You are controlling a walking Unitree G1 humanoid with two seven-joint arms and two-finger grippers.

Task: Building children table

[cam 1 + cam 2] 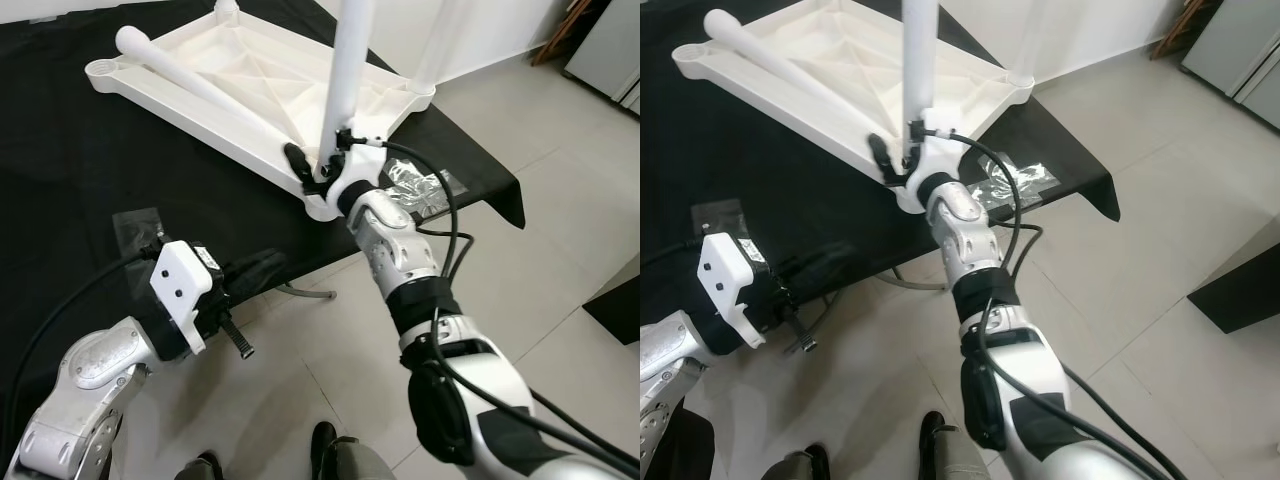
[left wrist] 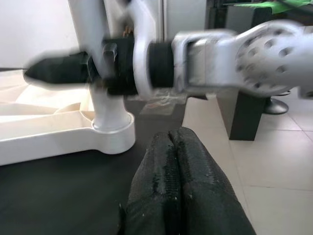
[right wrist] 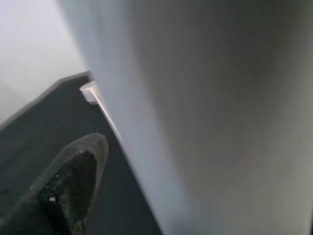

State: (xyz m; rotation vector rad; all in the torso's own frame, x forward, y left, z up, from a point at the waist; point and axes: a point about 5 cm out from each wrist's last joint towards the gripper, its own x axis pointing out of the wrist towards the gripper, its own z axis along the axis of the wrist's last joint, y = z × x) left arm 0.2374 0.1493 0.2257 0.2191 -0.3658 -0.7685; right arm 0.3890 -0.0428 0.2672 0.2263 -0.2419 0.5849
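Leg-fitting is where things stand right now, from where I'm watching. The right gripper (image 1: 318, 172) is around the lower end of an upright white leg (image 1: 345, 75), one black finger (image 1: 297, 162) poking out on the near side of it, so I'd call it open around that leg right where it meets the corner socket of the upside-down tabletop (image 1: 240, 75). The tabletop lies flipped on a black cloth (image 1: 70, 170), reaching away from the gripper toward the far left. Another leg (image 1: 195, 85) is just lying loose across the underside of the tabletop, away to the left of the gripper, and a third leg (image 1: 440, 40) stands in the next corner, beyond and to the right of it. Some crinkly plastic wrap (image 1: 420, 190) sits on the cloth just right of the wrist.

The left gripper (image 1: 262, 268) hangs low near the cloth's edge, well short of the tabletop, fingers (image 2: 171, 181) pressed together and holding nothing.

My guess: the leg between the right fingers needs to be seated or twisted fully home in its socket, keeping it straight up so it doesn't bind. After that the loose leg lying on the tabletop probably wants picking up for an open corner. Can't tell from here whether the one between the fingers is already tight.
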